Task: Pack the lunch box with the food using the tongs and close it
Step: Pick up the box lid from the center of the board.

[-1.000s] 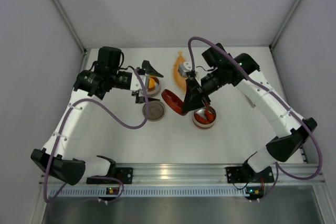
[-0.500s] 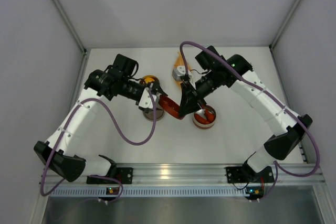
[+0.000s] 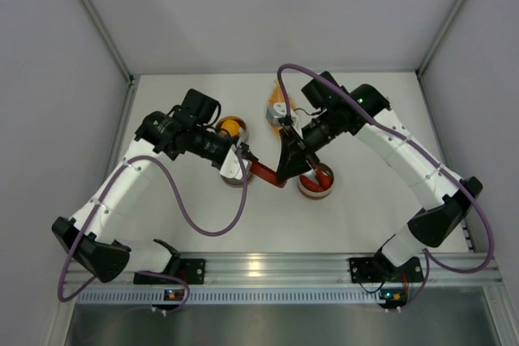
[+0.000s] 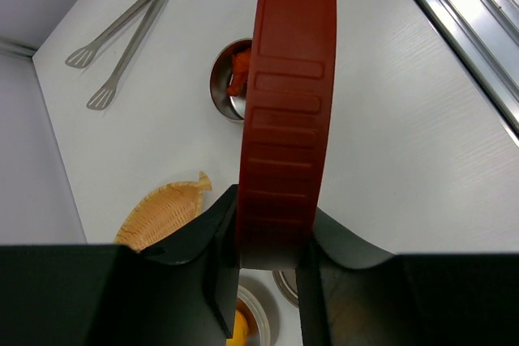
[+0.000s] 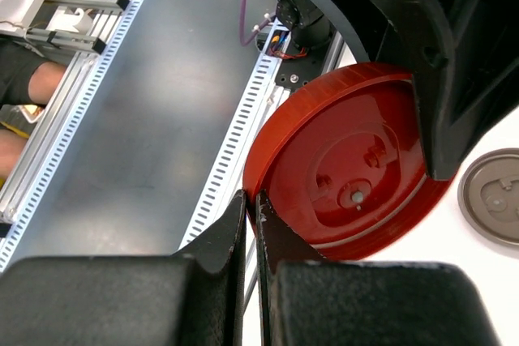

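A red round lid (image 3: pixel 264 173) hangs on edge above the table between both arms. My left gripper (image 4: pixel 269 210) is closed across its thickness, a finger pressing each face of the lid (image 4: pixel 285 111). My right gripper (image 5: pixel 251 200) is shut on the lid's thin rim (image 5: pixel 347 160). The lunch box tin (image 3: pixel 315 183), holding red food (image 4: pixel 240 70), stands right of the lid. A small cup holds orange-yellow food (image 3: pixel 230 127). In the left wrist view the silver tongs (image 4: pixel 122 42) lie flat on the table beyond the tin.
The orange leaf-shaped dish (image 3: pixel 276 108) lies at the back, under the right arm. A flat steel lid (image 5: pixel 491 197) rests on the table below the left gripper (image 3: pixel 246 160). Grey walls enclose the table; the aluminium rail (image 3: pixel 268 269) runs along the near edge.
The left arm has swung right to the red lid and its jaws have closed onto it. The right gripper has kept hold of the rim, barely moving.
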